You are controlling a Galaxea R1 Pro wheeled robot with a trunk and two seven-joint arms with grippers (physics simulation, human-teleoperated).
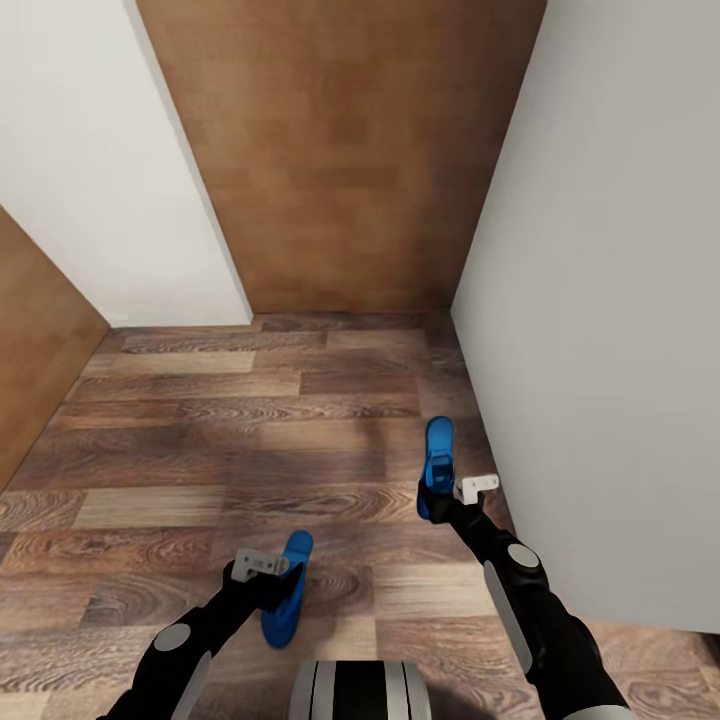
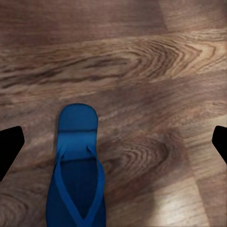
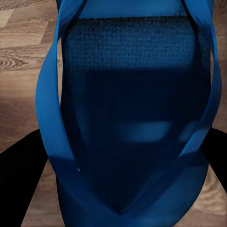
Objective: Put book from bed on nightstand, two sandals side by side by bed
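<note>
While the robot faced a corner of white walls [image 1: 600,300] and wood panelling [image 1: 340,150], both blue sandals sat over the plank floor [image 1: 200,440], well apart. The right hand [image 1: 447,497] appeared clenched on the right sandal [image 1: 437,470]; the left hand [image 1: 268,580] met the left sandal [image 1: 285,595], fingers [image 2: 9,146] spread wide. Judging by this, the sandal step was underway, and carrying both bedside came next.

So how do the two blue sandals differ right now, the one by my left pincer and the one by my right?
The left sandal lies near the robot's base, out on open floor; the right sandal lies farther ahead, close to the white wall. The left pincer is spread wide with its sandal off to one side; the right pincer straddles its sandal closely. Both are blue flip-flops, pointing roughly back toward the robot.
</note>
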